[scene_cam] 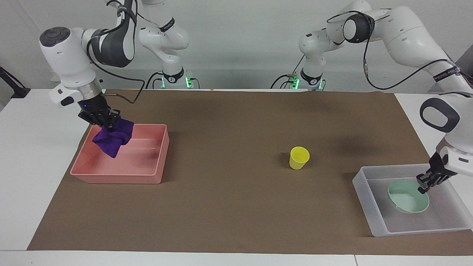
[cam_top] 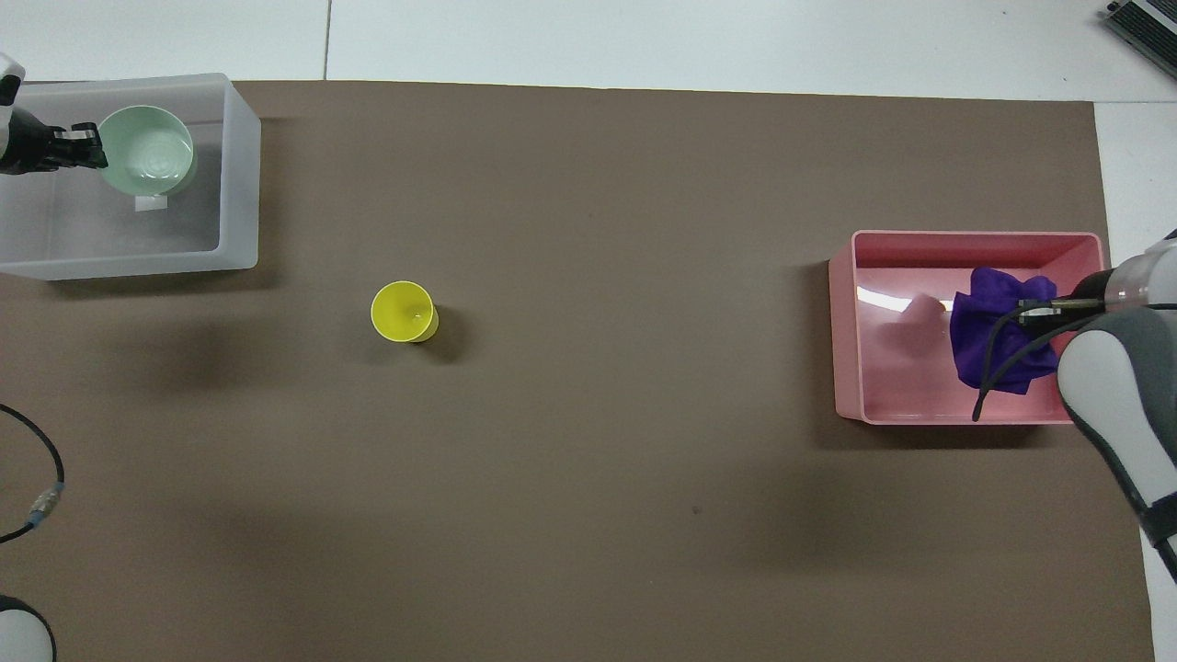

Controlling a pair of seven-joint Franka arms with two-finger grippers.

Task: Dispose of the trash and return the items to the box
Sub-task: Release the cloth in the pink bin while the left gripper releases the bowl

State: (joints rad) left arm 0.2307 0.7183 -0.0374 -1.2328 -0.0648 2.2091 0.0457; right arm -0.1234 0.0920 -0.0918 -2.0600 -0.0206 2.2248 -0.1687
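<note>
Now, right gripper (scene_cam: 107, 123): we see it clamped on the purple rag (scene_cam: 112, 138), which hangs from it over the pink tray (scene_cam: 155, 173), at the tray's end toward the right arm's end of the table.
Left gripper (scene_cam: 424, 186): its fingers pinch the rim of the green bowl (scene_cam: 408, 201), held low and tilted inside the clear box (scene_cam: 364, 188); we cannot tell whether the bowl's base touches the floor.
Step in hand: we judge both arms to be at the point of delivery, rag to tray and bowl to box.
Next move: each gripper would need to let go; the left one should first settle the bowl flat, then lift straight up clear of the box wall.
Yellow cup (scene_cam: 299, 157): upright on the brown mat (scene_cam: 236, 207), between the two containers and nearer the box, not yet collected.
Pink tray, contents: nothing lying in it that we can see; the rag is not yet released.
Clear box, contents: the bowl, with a white sticker (cam_top: 150, 203) partly showing beside it.
</note>
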